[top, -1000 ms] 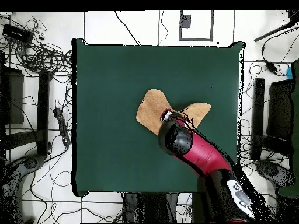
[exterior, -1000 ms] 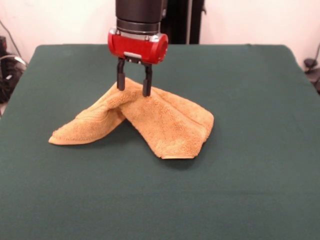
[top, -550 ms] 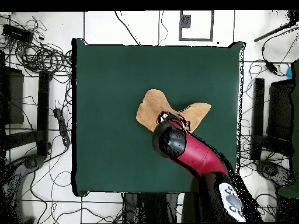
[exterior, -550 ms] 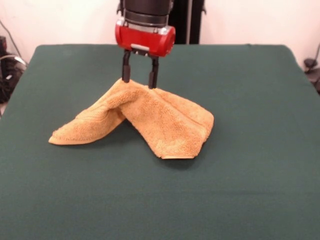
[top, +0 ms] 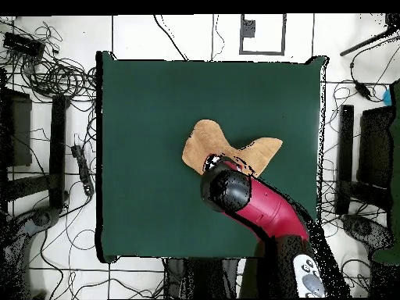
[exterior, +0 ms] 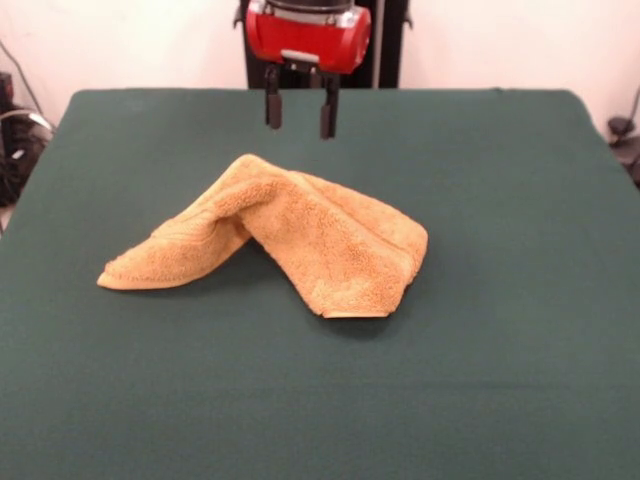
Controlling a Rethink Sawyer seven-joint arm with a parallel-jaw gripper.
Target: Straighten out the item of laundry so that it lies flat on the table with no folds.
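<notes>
The item of laundry (exterior: 300, 240), a golden-orange terry towel, lies folded in an upside-down V on the green table (exterior: 500, 200), with a raised ridge at its top and two flaps spreading left and right. My gripper (exterior: 298, 115) hangs open in the air above and slightly behind that ridge, holding nothing. In the overhead view the towel (top: 205, 144) lies right of the table's middle, and the arm's red and black body (top: 234, 195) covers the gripper and the towel's near edge.
Cables and dark equipment (top: 47, 70) lie on the floor to the left of the table in the overhead view, and more gear stands at its right side (top: 363, 148). Green cloth (top: 148, 117) surrounds the towel.
My gripper has risen off the towel's ridge, where its open fingers stood a second ago, and drawn back toward the table's far side. The towel keeps the same shape.
</notes>
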